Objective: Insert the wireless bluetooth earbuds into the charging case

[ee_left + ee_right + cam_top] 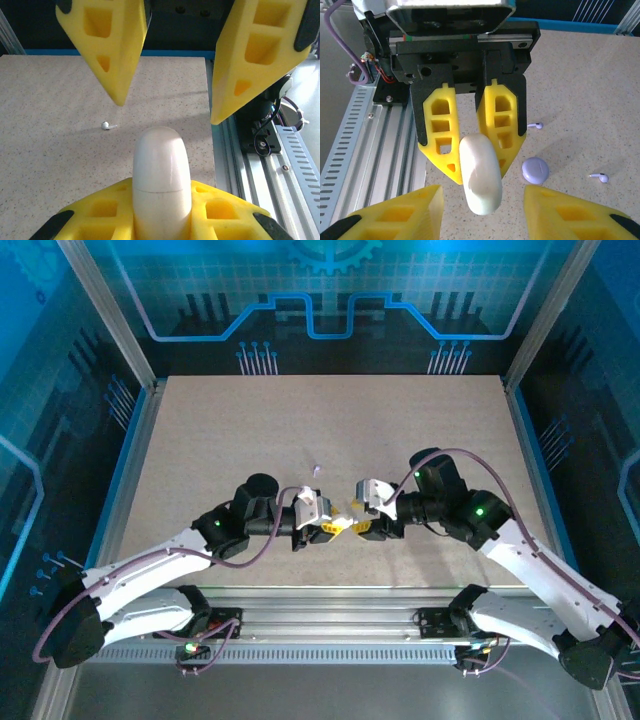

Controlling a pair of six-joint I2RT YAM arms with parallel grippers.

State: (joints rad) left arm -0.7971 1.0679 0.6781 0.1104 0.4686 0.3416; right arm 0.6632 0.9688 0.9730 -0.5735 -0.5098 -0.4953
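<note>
A round lilac object lies on the worktop, with earbuds (535, 125) loose beside it. The white charging case is clamped in the left gripper (477, 172). The right gripper (167, 107) is held open around the case's tip. A handover is judged in hand; a firm regrip is needed next.

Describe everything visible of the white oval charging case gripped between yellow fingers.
The smooth glossy white oval plastic charging case has rounded ends and a fine seam ringing its body; it looks closed. The left tool is shut on it, yellow fingers pressing both sides, one rounded end jutting past their tips, above the speckled table. The open right tool faces it without touching.
</note>
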